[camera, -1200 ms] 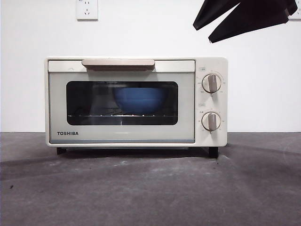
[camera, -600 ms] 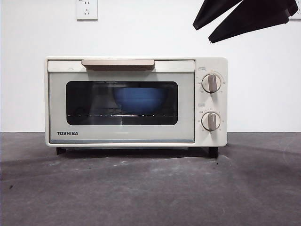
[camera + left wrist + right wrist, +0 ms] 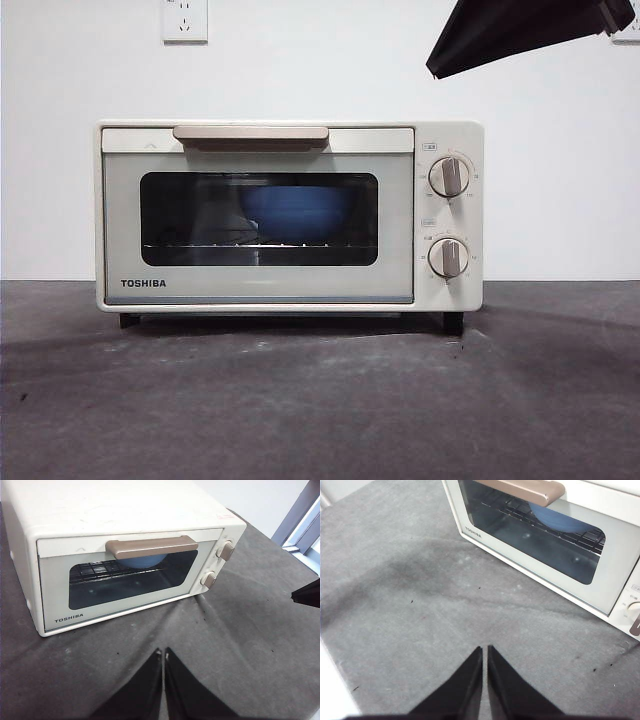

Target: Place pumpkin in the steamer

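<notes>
The cream-white boxy TOSHIBA steamer [image 3: 290, 215] is sitting on the dark grey desk [image 3: 320, 400] with its door shut, the beige bar handle [image 3: 251, 135] running along the door's top edge and the two round knobs [image 3: 449, 177] stacked one above the other on the panel beside the dark glass window. Through that glass a blue ribbed bowl [image 3: 298, 212] is resting on the wire rack [image 3: 200, 243] inside the cavity. The small orange pumpkin is not showing in any view, so I cannot tell where it is.

The left gripper [image 3: 163, 652] is hanging above the bare desk in front of the steamer, its two black fingers [image 3: 145, 680] pressed together with only a hairline seam between them and nothing held. The right gripper [image 3: 484, 650] is hovering over the desk near the steamer's front corner on the knob side, its fingers [image 3: 505, 690] likewise closed tip to tip around nothing. In the front view one dark arm tip [image 3: 520, 30] is showing at the upper corner above the knob side of the steamer, well clear of it. A white wall socket [image 3: 185, 20] is sitting on the pale wall behind.
</notes>
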Controlling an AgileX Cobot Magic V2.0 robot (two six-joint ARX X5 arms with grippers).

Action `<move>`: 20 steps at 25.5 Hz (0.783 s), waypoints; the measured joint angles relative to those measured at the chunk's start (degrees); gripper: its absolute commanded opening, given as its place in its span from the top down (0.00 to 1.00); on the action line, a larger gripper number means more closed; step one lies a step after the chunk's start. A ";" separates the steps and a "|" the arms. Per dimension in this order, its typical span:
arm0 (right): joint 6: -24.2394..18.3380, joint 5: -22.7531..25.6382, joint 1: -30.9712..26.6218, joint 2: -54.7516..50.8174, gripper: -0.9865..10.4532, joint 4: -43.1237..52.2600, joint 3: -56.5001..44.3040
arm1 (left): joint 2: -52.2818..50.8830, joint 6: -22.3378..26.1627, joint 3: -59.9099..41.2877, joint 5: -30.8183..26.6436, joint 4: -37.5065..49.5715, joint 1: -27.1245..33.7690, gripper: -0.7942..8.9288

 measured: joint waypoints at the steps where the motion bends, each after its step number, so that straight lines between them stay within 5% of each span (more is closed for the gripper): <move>1: 0.00 0.00 0.00 0.00 0.90 0.00 0.00 | 0.00 0.00 0.00 0.00 0.00 0.00 0.90; 15: 0.00 0.00 0.00 0.00 0.90 -0.02 0.00 | -0.72 3.10 0.00 -0.26 0.42 0.39 0.90; 20: 0.00 0.00 0.00 0.00 0.90 0.00 0.00 | -5.86 7.54 -2.54 -8.31 13.62 4.28 0.90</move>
